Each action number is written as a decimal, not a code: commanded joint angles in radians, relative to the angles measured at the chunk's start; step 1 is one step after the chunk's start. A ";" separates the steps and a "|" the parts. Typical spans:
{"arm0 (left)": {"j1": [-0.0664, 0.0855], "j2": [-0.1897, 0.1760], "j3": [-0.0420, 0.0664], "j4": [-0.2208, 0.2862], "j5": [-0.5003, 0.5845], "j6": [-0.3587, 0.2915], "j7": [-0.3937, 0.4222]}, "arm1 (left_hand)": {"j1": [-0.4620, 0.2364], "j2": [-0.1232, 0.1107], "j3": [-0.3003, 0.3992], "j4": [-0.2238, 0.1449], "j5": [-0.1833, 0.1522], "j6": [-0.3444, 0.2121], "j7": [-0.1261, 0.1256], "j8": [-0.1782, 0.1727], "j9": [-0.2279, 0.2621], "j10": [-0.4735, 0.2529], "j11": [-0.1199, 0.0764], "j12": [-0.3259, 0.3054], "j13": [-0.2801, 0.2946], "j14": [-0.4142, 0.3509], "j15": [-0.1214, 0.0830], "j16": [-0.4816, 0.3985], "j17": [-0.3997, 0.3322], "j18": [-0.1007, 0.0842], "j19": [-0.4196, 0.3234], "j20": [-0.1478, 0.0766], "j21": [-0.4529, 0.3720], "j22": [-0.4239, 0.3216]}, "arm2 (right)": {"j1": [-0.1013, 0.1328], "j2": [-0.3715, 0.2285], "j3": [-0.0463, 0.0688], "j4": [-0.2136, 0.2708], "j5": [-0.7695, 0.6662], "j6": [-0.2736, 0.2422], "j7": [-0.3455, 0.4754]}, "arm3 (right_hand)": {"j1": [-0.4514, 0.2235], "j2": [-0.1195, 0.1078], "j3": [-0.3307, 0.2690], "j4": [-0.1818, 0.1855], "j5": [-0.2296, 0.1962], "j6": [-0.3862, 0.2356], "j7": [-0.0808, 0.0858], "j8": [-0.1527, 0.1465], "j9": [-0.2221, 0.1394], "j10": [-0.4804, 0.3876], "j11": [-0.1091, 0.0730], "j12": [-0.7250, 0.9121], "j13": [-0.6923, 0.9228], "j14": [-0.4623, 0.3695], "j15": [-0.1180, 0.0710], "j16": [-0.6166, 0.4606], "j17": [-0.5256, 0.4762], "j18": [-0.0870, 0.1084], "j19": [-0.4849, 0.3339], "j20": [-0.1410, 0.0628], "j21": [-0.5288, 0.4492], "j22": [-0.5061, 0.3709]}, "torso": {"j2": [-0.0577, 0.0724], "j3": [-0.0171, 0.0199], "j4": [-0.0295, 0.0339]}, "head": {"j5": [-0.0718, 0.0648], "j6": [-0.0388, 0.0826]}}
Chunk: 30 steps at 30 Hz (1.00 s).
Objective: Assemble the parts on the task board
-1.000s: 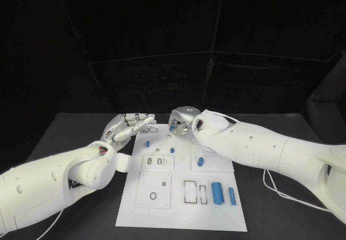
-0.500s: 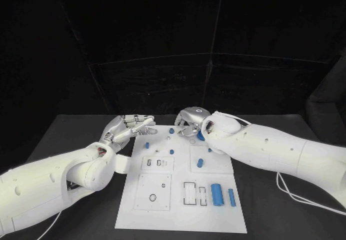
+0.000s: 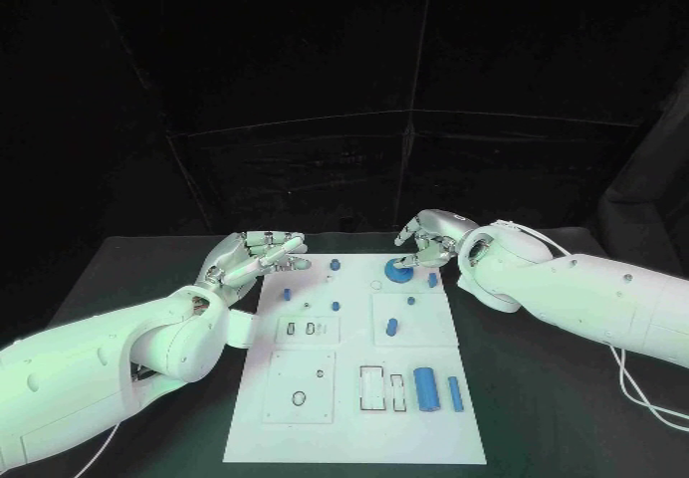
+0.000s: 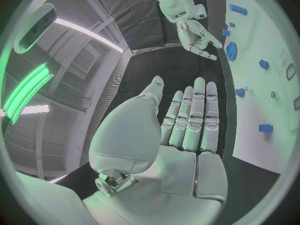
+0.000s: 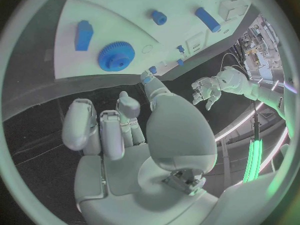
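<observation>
The white task board lies lengthwise in the middle of the table. A blue gear sits flat near its far right corner, also the blue gear beside a blue block. My right hand hovers just behind the gear, fingers curled downward and holding nothing; the right hand has an empty palm. My left hand floats at the board's far left corner, fingers straight, empty, as the left hand confirms. Two blue cylinders lie at the near right.
Several small blue pieces dot the board's far half, and a blue oval piece lies mid-right. Rectangular slots and an oval hole sit in the near half. Black table surrounds the board.
My right hand has swung to the right from over the board's far middle, and the blue gear now sits uncovered on the board. The left hand has stayed roughly where it was.
</observation>
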 commanded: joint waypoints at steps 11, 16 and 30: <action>0.001 0.012 -0.002 -0.016 -0.004 0.020 0.003 | -0.003 0.010 0.000 -0.008 0.001 0.002 0.006 -0.004 -0.001 -0.002 0.003 -0.004 -0.001 0.001 0.008 -0.006 0.001 0.007 0.007 -0.002 -0.004 -0.002 | 0.001 0.024 0.002 -0.026 0.014 0.115 -0.096 | 0.065 0.008 -0.064 0.054 0.018 -0.044 0.017 0.019 -0.001 0.082 0.029 0.295 0.348 0.080 0.027 0.041 0.141 -0.037 0.063 0.020 0.085 0.158 | 0.003 0.0006 0.0038 | -0.013 -0.005; 0.001 0.013 -0.004 -0.019 -0.004 0.020 0.002 | -0.002 0.011 0.000 -0.008 0.001 0.003 0.006 -0.005 -0.001 -0.002 0.003 -0.004 -0.001 0.001 0.008 -0.006 0.001 0.007 0.007 -0.002 -0.004 -0.002 | 0.000 0.036 0.002 -0.039 0.004 0.133 -0.099 | 0.074 0.008 -0.070 0.061 0.017 -0.046 0.019 0.024 -0.001 0.096 0.031 0.320 0.378 0.080 0.030 0.043 0.145 -0.039 0.065 0.023 0.090 0.165 | 0.004 0.0009 0.0018 | -0.011 -0.008; 0.000 0.015 -0.005 -0.024 -0.004 0.023 0.001 | -0.002 0.012 0.000 -0.010 0.001 0.003 0.005 -0.005 -0.001 -0.001 0.003 -0.005 -0.001 0.002 0.008 -0.007 0.002 0.007 0.007 -0.002 -0.005 -0.003 | -0.002 0.061 0.002 -0.071 -0.009 0.186 -0.108 | 0.089 0.015 -0.068 0.060 0.030 -0.044 0.019 0.031 0.000 0.104 0.032 0.334 0.396 0.081 0.031 0.046 0.152 -0.041 0.070 0.024 0.096 0.178 | 0.004 0.0009 0.0024 | -0.015 -0.013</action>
